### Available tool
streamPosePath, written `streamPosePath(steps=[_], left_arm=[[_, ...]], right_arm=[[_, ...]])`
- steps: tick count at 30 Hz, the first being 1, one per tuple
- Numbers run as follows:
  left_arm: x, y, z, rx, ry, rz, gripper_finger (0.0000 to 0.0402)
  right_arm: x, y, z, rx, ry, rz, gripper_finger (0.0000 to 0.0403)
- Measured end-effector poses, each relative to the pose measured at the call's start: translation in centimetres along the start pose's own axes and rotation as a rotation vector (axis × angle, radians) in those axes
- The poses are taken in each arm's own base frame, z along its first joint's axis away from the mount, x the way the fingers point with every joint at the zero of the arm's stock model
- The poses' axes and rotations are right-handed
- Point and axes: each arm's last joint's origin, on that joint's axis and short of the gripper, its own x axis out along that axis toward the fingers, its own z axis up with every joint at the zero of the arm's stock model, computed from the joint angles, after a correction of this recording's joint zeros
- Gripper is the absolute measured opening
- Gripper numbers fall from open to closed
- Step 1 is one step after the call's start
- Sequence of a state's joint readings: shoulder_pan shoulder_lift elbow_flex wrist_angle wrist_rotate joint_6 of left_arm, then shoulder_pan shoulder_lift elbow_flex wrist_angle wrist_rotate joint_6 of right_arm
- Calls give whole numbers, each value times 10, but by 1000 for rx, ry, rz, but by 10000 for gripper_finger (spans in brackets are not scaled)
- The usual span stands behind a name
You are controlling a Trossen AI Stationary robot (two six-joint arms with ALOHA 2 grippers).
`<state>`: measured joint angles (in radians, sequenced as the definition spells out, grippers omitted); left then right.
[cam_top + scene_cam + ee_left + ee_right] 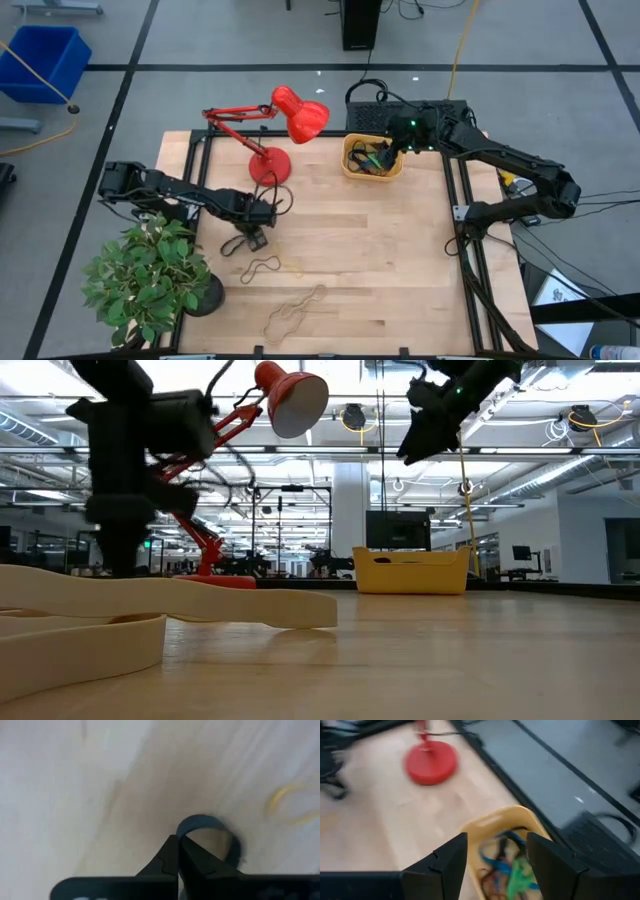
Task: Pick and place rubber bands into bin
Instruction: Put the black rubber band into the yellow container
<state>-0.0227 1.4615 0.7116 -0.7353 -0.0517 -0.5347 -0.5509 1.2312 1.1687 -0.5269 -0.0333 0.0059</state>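
My left gripper [257, 238] [178, 840] points down at the table near the red lamp's base, shut on a dark rubber band [216, 826] [234, 246]. My right gripper [386, 152] [497, 857] hangs open above the yellow bin [350, 168] [492, 822] [412, 572] at the table's far side, touching nothing. The bin holds several blue, green and red rubber bands [512, 870]. A yellow band [291, 806], a dark band [262, 268] and tan bands [295, 314] [150, 610] lie flat on the wood. My left gripper pinches one side of the dark band's loop [184, 829] between its two fingertips, from above, pointing down. The rest of the loop [235, 851] spreads out beside the fingers, lying on or just above the wood; I cannot tell which.
A red desk lamp [270, 165] stands between the two arms, its head [300, 115] raised near the bin. A potted plant [150, 275] sits at the table's near left corner. Bare wood lies between the loose bands and the bin.
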Motion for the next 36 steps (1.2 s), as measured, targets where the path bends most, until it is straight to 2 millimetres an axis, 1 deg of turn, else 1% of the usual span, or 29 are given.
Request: streamPosePath(steps=[5, 7, 11, 14, 18, 21, 24, 30, 34, 36], left_arm=[[-15, -8, 13, 54, -46, -42, 5], [-25, -13, 23, 79, -104, -72, 4], [-48, -22, 40, 126, -192, -107, 4], [-67, -30, 57, 158, -340, -158, 3], [-90, -43, 81, 223, -599, -249, 5], [-102, -47, 92, 273, -769, -262, 3], [-109, -46, 99, 284, -882, -239, 6], [-114, -41, 107, 268, -950, -251, 4], [-118, -42, 109, 260, -996, -267, 10], [-121, -43, 111, 259, -1024, -282, 5]], right_arm=[[-10, 23, 0, -109, -28, 227, 196], [-15, 32, 0, -146, -43, 285, 196], [-23, 49, -1, -214, -64, 344, 196], [-27, 62, -2, -257, -73, 389, 196], [-29, 81, -6, -327, -91, 454, 196], [-23, 94, -15, -372, -151, 543, 196], [-12, 102, -27, -336, -228, 614, 196], [11, 107, -58, -207, -346, 668, 196], [18, 105, -77, -181, -468, 689, 196], [22, 103, -84, -128, -500, 671, 196]])
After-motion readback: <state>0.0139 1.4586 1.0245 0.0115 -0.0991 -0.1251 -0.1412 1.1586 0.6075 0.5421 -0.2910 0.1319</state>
